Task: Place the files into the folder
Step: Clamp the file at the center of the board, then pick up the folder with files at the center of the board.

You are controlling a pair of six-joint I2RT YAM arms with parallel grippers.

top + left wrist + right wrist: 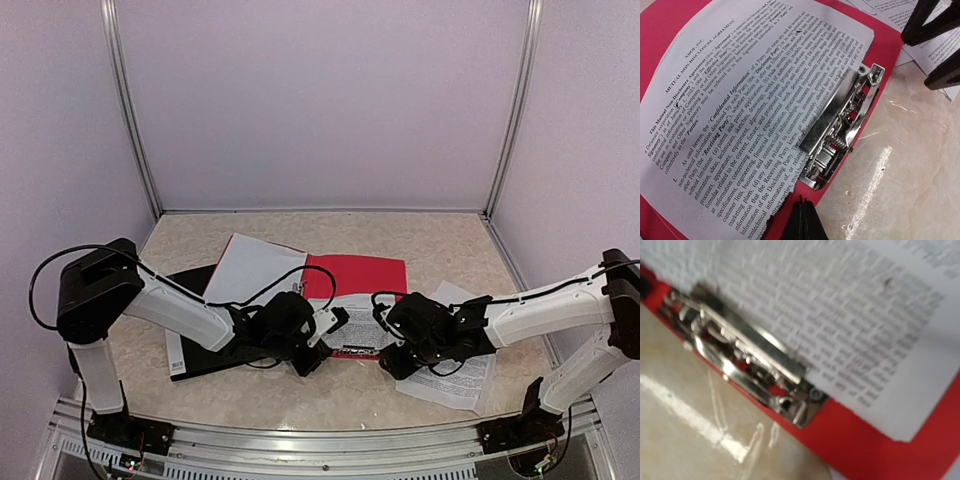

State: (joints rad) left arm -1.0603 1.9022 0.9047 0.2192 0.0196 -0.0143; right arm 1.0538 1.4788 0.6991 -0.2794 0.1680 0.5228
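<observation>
Left wrist view: one printed sheet point(755, 110) lies on the open red folder point(670, 30). Its edge is tucked under the bar of the metal clip point(840, 130) by the folder's rim, and its near edge is ragged. More files point(935, 47) lie loose on the table point(910, 165), just past the folder. The left gripper point(801, 222) hangs at the ragged edge, its fingers pressed together with nothing between them. The right gripper point(915, 60) is near the metal clip, its fingers parted and empty. From the top view, a black board point(200, 352) lies to the left of the folder with blank paper point(250, 268) over it.
</observation>
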